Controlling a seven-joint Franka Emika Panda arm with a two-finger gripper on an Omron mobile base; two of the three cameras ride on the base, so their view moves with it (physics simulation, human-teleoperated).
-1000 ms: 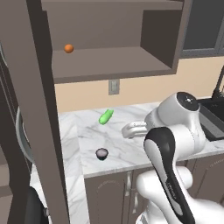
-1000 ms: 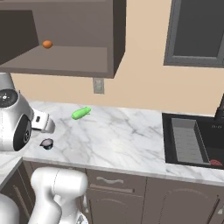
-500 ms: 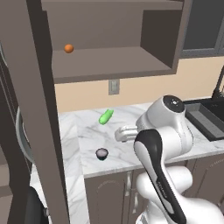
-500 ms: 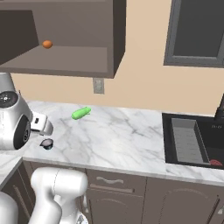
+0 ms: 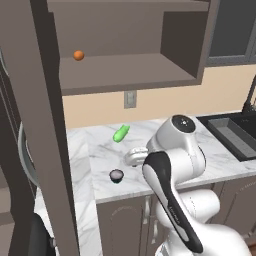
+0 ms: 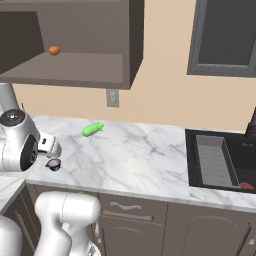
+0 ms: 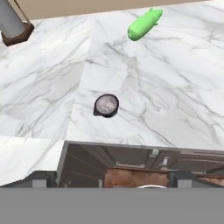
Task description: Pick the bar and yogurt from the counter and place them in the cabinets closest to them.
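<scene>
Nearest, the gripper (image 7: 112, 181) is hanging above the counter's (image 5: 210, 150) front edge w/ jaws spread wide and nothing between them; in the hand view its 2 dark tips are showing at the bottom, left and right, over the base cabinet fronts. Just beyond the edge, the yogurt (image 7: 106, 105) is sitting upright on the marble, apart from the fingers, so it isn't gripped yet. It's appearing as a small dark cup w/ a pale top; the blue band is too small to tell. Farther back, the green elongated item (image 5: 121, 133) is lying near the wall, well apart from the yogurt. Farthest and above, the open cabinet (image 5: 182, 47) is holding an orange ball (image 5: 78, 55) on its shelf, no cup or bar w/ it.

Judgement: 0 of 2 items are placed as far as seen. Arm seems to be lining up over the yogurt for a 1st pick; the bar can't be made out, so its status can't be told.
</scene>
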